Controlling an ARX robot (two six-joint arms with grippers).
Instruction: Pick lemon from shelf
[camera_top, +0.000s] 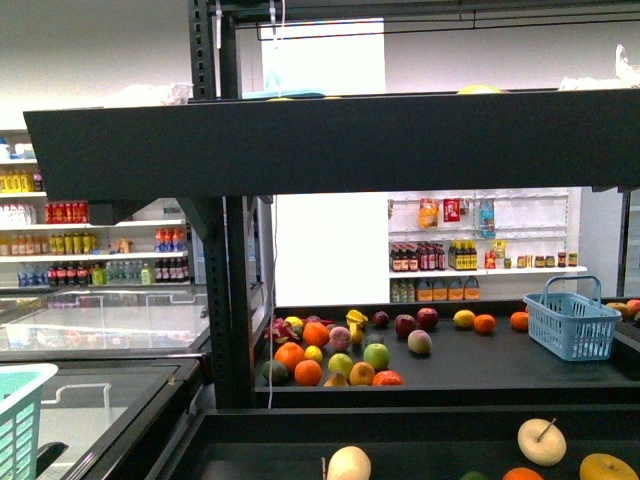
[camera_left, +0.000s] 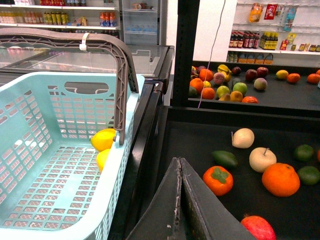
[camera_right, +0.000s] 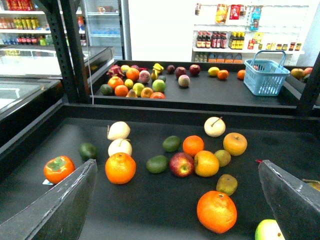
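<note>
Two lemons (camera_left: 103, 139) lie against the right wall of the pale-blue basket (camera_left: 55, 165), beside its grey handle. My left gripper (camera_left: 179, 163) is shut and empty, hanging over the left edge of the black shelf (camera_left: 200, 132), right of the basket. Over the same shelf (camera_right: 175, 111) my right gripper (camera_right: 177, 200) stands wide open, with an orange (camera_right: 216, 211) between its fingers (camera_right: 62, 202) but untouched. I make out no lemon among the near shelf's fruit. Small yellow lemons rest on the far shelf. Neither gripper shows in the front view.
The near shelf holds oranges (camera_right: 120, 168), a persimmon (camera_right: 58, 169), a red apple (camera_right: 181, 164), yellow-orange fruits (camera_right: 235, 144), pale pears (camera_right: 119, 130) and green fruits (camera_right: 157, 164). A blue basket (camera_right: 265, 76) stands on the far shelf. A glass-topped freezer (camera_top: 100, 330) is at the left.
</note>
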